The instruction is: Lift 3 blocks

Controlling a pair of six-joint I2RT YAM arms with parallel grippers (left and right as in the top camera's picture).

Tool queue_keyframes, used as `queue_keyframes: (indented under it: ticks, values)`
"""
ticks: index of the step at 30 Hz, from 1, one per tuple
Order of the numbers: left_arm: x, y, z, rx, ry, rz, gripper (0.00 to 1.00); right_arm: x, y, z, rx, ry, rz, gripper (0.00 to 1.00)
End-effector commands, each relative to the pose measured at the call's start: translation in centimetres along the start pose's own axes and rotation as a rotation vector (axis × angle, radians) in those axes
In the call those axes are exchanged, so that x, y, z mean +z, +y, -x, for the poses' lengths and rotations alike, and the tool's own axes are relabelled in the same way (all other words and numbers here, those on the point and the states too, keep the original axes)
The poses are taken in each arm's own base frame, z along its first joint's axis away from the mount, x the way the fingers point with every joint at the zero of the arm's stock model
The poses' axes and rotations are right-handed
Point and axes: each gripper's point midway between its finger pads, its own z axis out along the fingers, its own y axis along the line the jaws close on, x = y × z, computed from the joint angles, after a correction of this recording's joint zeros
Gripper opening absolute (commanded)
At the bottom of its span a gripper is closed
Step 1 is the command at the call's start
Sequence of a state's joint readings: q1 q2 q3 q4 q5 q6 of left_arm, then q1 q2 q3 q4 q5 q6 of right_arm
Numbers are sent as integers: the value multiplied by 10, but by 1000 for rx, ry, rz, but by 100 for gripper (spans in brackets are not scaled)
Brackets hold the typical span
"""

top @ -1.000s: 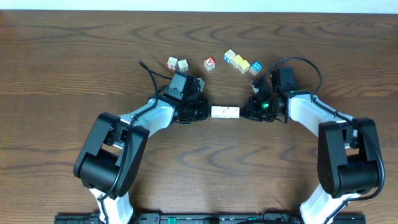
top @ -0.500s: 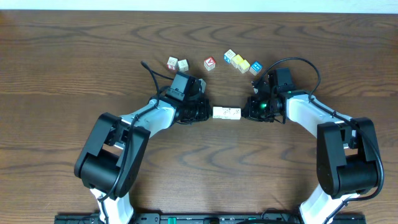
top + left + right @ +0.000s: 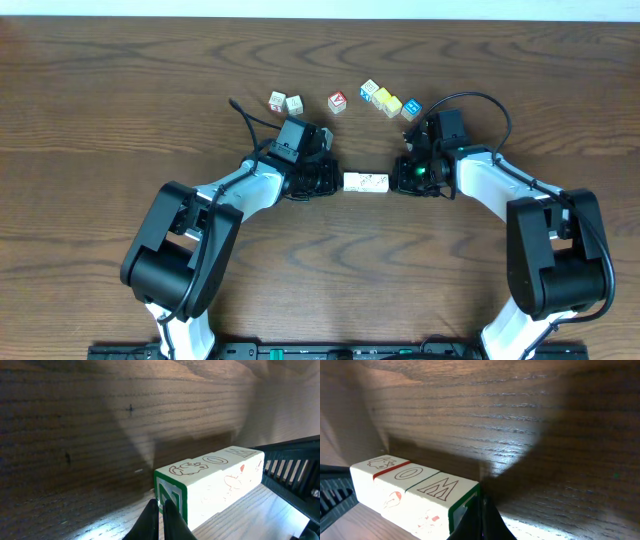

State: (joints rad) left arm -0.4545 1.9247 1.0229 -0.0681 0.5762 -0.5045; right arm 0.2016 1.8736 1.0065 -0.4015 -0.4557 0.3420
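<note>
Blocks (image 3: 364, 182) end-to-end between opposing fingers (image 3: 146, 525)

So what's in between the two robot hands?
A row of three cream blocks lies between the left gripper and the right gripper; the overhead view shows it.

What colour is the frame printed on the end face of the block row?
Green; the block row shows it best in the left wrist view.
</note>
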Motion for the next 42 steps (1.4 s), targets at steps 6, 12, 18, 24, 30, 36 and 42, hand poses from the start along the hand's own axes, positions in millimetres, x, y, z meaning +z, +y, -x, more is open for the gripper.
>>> queue_keyframes:
  ticks: [6, 12, 18, 24, 30, 36, 42]
  values:
    - [3, -2, -6, 4, 19, -9, 7, -5, 18, 6, -36, -17, -28, 1]
    - [3, -1, -6, 4, 19, -9, 7, -5, 20, 8, -59, -24, -104, 1]
    - [3, 1, -6, 9, 15, 4, 7, -6, 19, 6, -58, -20, -126, 1]
    - [2, 5, -6, 3, 13, 28, 7, -8, 15, 9, -54, -30, -161, 1]
    - [-4, 15, -8, -12, 6, 95, 7, -7, 18, 9, -62, -28, -159, 1]
    - [-7, 12, -7, 5, -13, 126, 7, -5, 22, 8, -79, -33, -179, 1]
    - [-6, 15, -4, 27, -46, 184, 7, -6, 21, 8, -78, -36, -184, 1]
